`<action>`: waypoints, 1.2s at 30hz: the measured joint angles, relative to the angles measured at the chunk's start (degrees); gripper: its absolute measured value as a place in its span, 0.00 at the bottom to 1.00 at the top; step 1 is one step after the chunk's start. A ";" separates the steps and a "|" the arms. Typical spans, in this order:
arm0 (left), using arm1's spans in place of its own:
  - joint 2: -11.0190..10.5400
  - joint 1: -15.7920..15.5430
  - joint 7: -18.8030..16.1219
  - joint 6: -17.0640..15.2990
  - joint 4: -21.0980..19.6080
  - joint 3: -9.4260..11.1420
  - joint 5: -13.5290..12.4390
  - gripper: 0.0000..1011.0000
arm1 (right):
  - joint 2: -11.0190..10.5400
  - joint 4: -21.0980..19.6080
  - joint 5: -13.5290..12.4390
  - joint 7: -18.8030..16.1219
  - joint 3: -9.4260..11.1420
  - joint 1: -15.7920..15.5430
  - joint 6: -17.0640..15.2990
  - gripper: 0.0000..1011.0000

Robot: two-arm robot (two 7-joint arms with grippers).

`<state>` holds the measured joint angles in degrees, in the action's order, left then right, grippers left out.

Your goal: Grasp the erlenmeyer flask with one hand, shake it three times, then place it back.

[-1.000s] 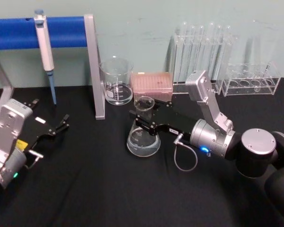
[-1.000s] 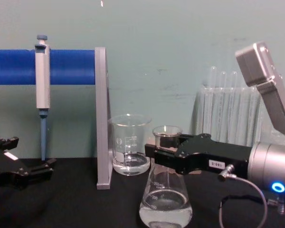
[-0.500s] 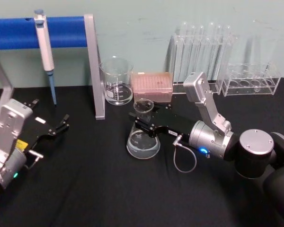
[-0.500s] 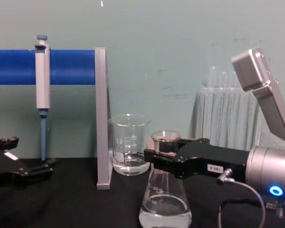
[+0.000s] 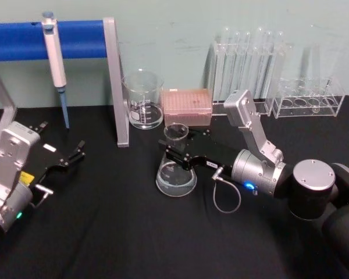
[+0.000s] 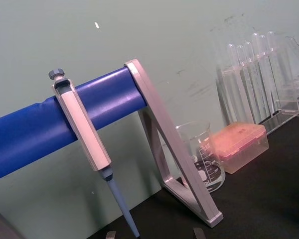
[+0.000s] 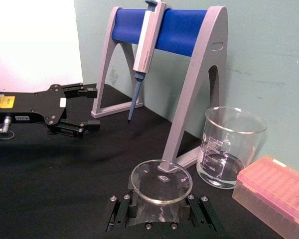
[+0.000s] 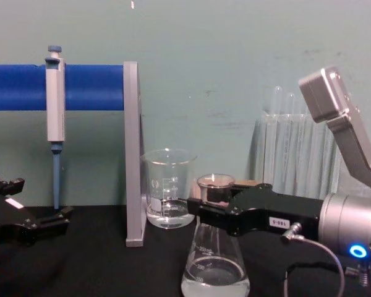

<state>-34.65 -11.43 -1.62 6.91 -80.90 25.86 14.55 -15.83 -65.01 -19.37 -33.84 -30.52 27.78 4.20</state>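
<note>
the right black boxy tool (image 5: pixel 175 153) pinches the neck of the clear glass conical erlenmeyer flask (image 5: pixel 175 172), whose base sits low over the black desk (image 5: pixel 116 232); contact is unclear. grasp made, release pending. the left tool (image 5: pixel 75 154) waits spread, well apart

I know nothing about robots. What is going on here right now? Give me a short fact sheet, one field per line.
Working gripper: right gripper, shut around the flask's neck
Held item: erlenmeyer flask, upright, a little clear liquid in its base
Other gripper: left gripper, open, parked over the table's left side
Behind the flask: beaker and pink tip box
Far left: pipette hanging on a blue stand
Back right: test tubes in a clear rack
</note>
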 joint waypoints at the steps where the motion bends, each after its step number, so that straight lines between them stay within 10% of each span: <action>1: 0.00 0.00 0.00 0.00 0.00 0.00 0.00 0.99 | 0.01 0.06 0.02 0.02 0.00 0.02 -0.01 0.45; 24: 0.00 0.00 0.00 0.00 0.00 0.00 0.00 0.99 | -0.06 0.15 0.51 0.40 -0.07 0.08 -0.18 0.45; 36: 0.00 0.00 0.00 0.00 0.00 0.00 0.00 0.99 | -0.06 0.15 0.57 0.41 -0.07 0.06 -0.28 0.79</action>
<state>-34.64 -11.43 -1.62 6.91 -80.90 25.86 14.55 -15.89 -64.86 -18.80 -33.43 -30.58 27.83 3.92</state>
